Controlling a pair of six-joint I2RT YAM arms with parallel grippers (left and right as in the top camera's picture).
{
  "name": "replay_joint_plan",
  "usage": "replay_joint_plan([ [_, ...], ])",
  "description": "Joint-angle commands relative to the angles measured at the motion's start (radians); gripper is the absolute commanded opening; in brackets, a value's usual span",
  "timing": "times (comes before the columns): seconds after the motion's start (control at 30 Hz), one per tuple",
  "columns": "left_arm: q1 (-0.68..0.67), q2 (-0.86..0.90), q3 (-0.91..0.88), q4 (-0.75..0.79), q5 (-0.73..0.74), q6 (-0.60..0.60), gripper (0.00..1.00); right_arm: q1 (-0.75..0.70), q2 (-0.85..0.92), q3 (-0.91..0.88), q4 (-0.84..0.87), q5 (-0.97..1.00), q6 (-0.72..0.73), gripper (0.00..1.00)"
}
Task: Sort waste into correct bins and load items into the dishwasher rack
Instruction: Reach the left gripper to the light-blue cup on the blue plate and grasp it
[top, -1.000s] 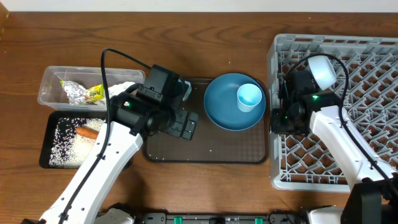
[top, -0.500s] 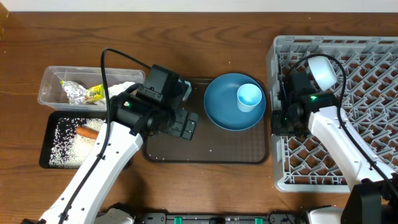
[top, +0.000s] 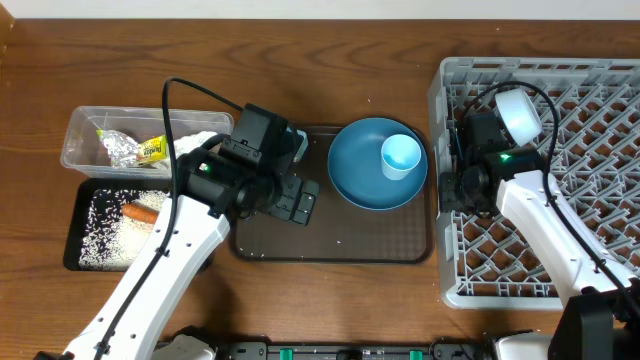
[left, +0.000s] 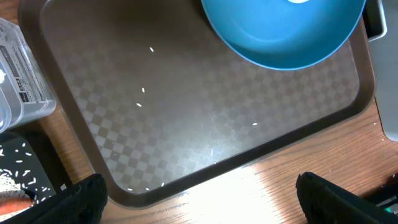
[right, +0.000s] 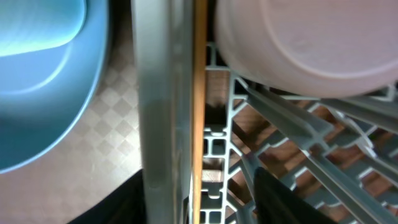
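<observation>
The table (top: 330, 60) is dark brown wood with a strong grain. A pale strip beyond its far edge is all that shows of the room.

At the far left a clear tub (top: 70, 140) holds foil (top: 120, 148), a yellow-green wrapper (top: 150, 150) and a tissue (top: 195, 142). Just in front of it, the black tray (top: 72, 235) holds rice (top: 110, 235) and the carrot (top: 143, 212).

The left gripper (left: 199, 202) hangs over the left part of the brown tray (top: 350, 240). Its fingers are spread wide and there is nothing between them. A few stray grains (left: 151, 50) lie on that tray. At its far right corner is the plate (top: 360, 180), with the blue cup (top: 402, 155) upright on it.

The rack (top: 540, 62) fills the right side. The right gripper (right: 193, 205) is at the rack's left wall, partly open. One finger is outside the wall and the other inside, above the lattice. Between them is a thin wooden strip, the chopsticks (right: 199, 93), just inside the wall and close against it. Their long axis runs parallel to the wall. The inner finger stands clear of them, so they are not clamped. I cannot tell which end is the tip, or whether the strip is one stick or two. From overhead the arm hides them.

The pink cup (right: 311, 43) is in the rack, just beyond the gripper and near the same wall. It looks tilted in the overhead view.
</observation>
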Motion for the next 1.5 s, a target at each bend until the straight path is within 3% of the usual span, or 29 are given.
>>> replay_joint_plan([
  [0.0,0.000,-0.004,-0.005,0.000,-0.009,-0.005,1.00,-0.003,-0.014,0.044,-0.018,0.029,-0.024,0.57],
  [0.37,0.000,-0.004,-0.005,0.000,-0.009,-0.005,1.00,-0.003,-0.016,0.303,-0.202,0.029,-0.024,0.65],
  [0.5,0.000,-0.004,-0.005,0.001,-0.009,-0.005,1.00,-0.003,-0.016,0.352,-0.186,0.030,-0.024,0.78],
  [0.57,0.000,-0.004,-0.005,0.000,-0.009,-0.005,1.00,-0.003,-0.016,0.356,-0.167,0.030,-0.024,0.99],
  [0.83,0.000,-0.004,-0.005,0.001,-0.009,-0.005,1.00,-0.003,-0.015,0.355,-0.166,0.030,-0.023,0.99],
  [0.93,0.000,-0.004,-0.005,0.089,-0.001,-0.018,1.00,-0.003,-0.015,0.355,-0.166,0.030,-0.024,0.99],
  [1.13,-0.007,-0.001,-0.005,0.289,0.153,-0.212,1.00,-0.003,-0.015,0.355,-0.166,0.030,-0.023,0.99],
  [1.33,-0.070,0.054,-0.005,0.523,0.152,-0.416,0.98,-0.003,-0.015,0.355,-0.166,0.030,-0.023,0.99],
  [1.47,-0.133,0.137,-0.005,0.642,0.124,-0.486,0.98,-0.003,-0.015,0.355,-0.166,0.030,-0.024,0.99],
])
